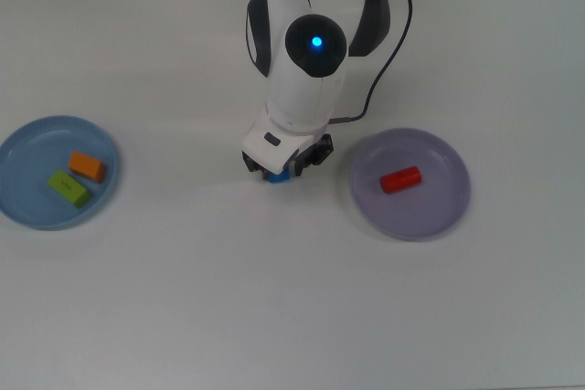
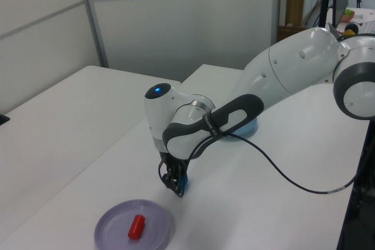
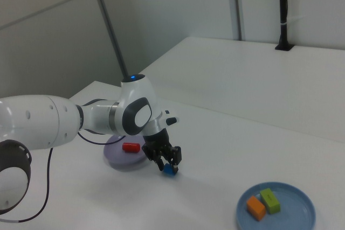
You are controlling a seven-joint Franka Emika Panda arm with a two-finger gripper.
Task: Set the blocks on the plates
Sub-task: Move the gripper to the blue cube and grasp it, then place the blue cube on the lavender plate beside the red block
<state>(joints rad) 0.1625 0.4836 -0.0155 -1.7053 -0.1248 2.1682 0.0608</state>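
Observation:
The small blue cube (image 1: pixel 279 175) rests on the white table between the two plates. My gripper (image 1: pixel 281 169) is lowered over it, open, with one finger on each side of the cube (image 3: pixel 171 170). In the top view's left the light blue plate (image 1: pixel 20 142) holds the flat orange block (image 1: pixel 87 166) and the green block (image 1: pixel 69 188). The lavender plate (image 1: pixel 430 205) in the top view's right holds the red cylinder (image 1: pixel 400 179), lying on its side.
A black cable (image 1: pixel 388 52) runs from the arm across the table behind the lavender plate. The arm's white body (image 1: pixel 306 61) hangs over the table's middle. In the right view a black post (image 3: pixel 283 12) stands at the far table edge.

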